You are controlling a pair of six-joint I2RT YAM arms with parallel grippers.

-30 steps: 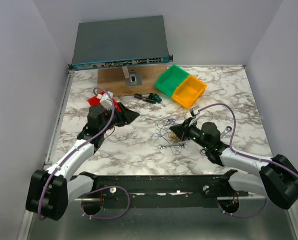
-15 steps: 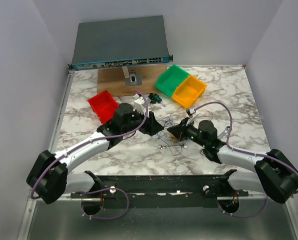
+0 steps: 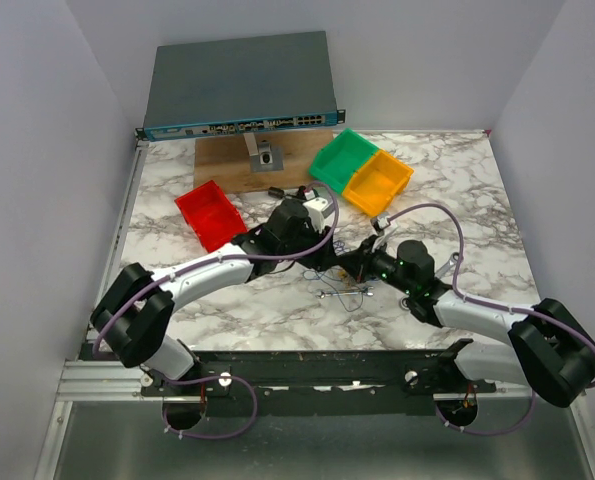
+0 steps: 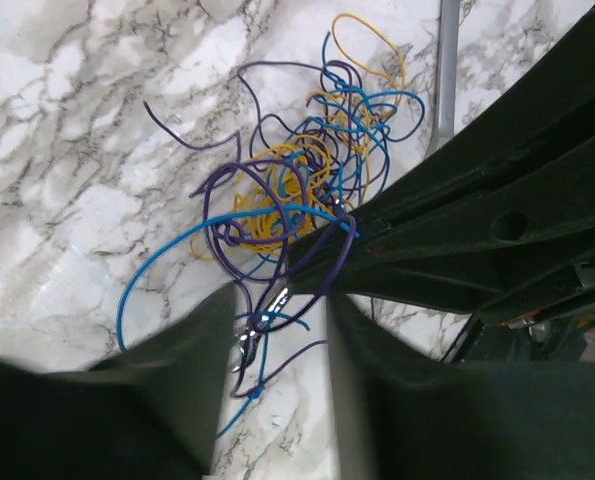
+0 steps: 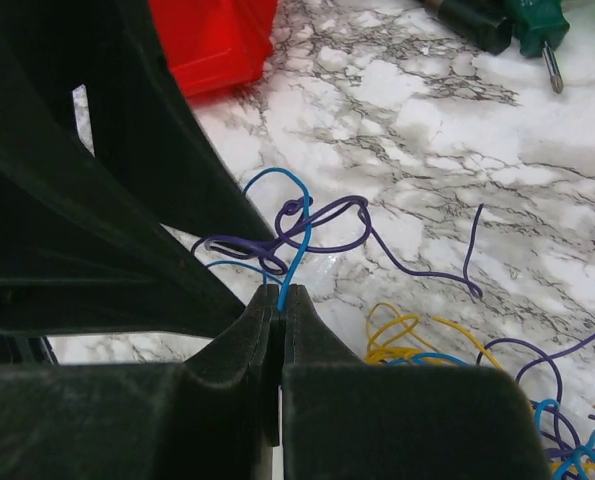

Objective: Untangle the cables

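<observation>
The left arm has swung in from beside the red bin (image 3: 209,213) to the middle of the marble table (image 3: 457,190). Its left gripper (image 3: 329,250) now sits just beside the right gripper (image 3: 353,263).

From above, both grippers cover most of the cables (image 3: 345,288). Only a few hair-fine loops show on the table near them, too thin to trace.

In the left wrist view, the dark body of the right arm hides the right edge of the bundle. A grey metal bar (image 4: 447,70) is cut off at the top edge, and what it is cannot be told. In the right wrist view, the left arm's black bulk blocks the left side. The red bin (image 5: 212,40) and a green-handled screwdriver (image 5: 533,28) are cropped at the top.

The cables (image 4: 287,190) lie on the table as a loose knot of thin blue, purple and yellow strands, with the yellow bunched at the centre. Longer blue and purple loops trail outward.

The left gripper (image 4: 277,300) has its jaws apart, with blue and purple strands running through the gap and marble showing between them. The right gripper (image 5: 280,295) has its jaws pressed together on a blue strand of the cables (image 5: 317,225), which rises in a loop just above the tips.
</observation>
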